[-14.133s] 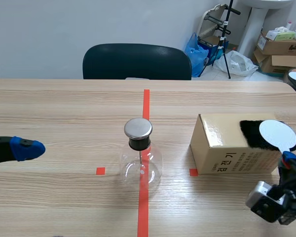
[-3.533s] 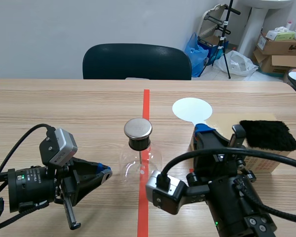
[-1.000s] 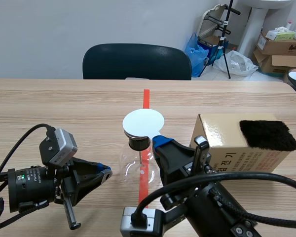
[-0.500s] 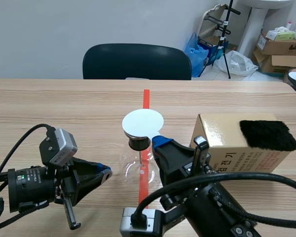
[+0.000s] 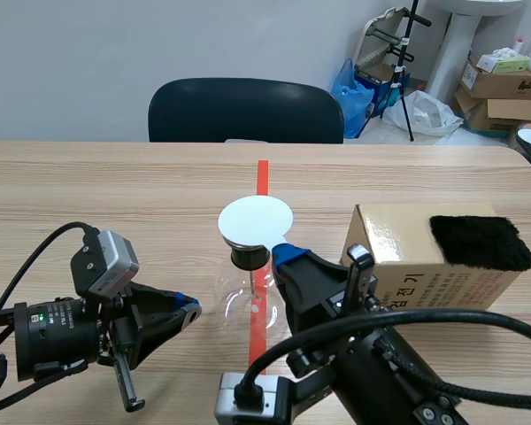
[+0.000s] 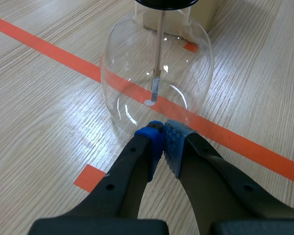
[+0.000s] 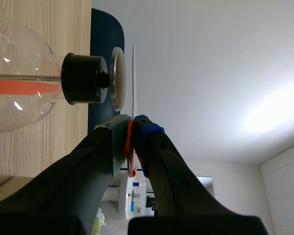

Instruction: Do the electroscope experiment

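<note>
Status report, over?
Right gripper shut on white disc, just above electroscope cap, not touching. Left gripper shut, empty, beside flask. Nothing in between.

My right gripper (image 5: pixel 283 255) comes up from low near the middle and holds a white disc (image 5: pixel 256 218) flat over the top of the glass flask (image 5: pixel 252 299) (its cap is almost wholly hidden underneath). My left gripper (image 5: pixel 188 310) sits low, just beside it on my left. Further right on the table (image 5: pixel 115 195), a cardboard box (image 5: pixel 407 266) carries a black cloth (image 5: pixel 476 241).
</note>
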`<act>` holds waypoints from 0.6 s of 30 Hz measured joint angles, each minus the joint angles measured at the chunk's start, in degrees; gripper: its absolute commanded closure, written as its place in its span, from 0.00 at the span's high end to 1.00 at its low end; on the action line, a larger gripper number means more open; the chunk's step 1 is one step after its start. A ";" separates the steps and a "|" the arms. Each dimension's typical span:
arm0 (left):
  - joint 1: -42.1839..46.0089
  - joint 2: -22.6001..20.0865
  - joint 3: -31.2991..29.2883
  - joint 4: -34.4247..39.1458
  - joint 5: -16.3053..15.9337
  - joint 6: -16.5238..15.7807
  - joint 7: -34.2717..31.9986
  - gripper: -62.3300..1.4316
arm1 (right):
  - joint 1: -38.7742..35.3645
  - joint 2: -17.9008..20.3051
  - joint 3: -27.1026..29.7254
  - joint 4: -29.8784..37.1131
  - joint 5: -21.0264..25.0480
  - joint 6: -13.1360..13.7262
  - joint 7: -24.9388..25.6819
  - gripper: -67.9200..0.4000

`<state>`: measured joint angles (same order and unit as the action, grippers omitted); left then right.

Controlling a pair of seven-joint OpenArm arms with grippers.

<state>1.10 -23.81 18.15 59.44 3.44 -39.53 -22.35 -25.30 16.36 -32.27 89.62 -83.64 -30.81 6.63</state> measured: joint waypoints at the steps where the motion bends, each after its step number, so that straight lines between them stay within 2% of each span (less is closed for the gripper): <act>1: 0.00 0.00 0.00 0.00 0.00 0.00 0.00 0.08 | 0.00 0.00 0.00 0.00 0.00 0.00 -0.07 0.02; 7: 0.00 0.00 0.00 0.00 0.00 0.00 0.00 0.08 | 0.00 0.00 0.00 0.00 0.00 0.00 -4.09 0.02; 18: 0.02 0.00 0.00 0.00 0.00 0.00 0.00 0.08 | 0.00 0.00 0.00 0.00 0.00 0.00 -19.21 0.02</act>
<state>1.13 -23.81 18.15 59.44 3.44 -39.53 -22.35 -25.30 16.36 -32.27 89.62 -83.64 -30.81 -12.58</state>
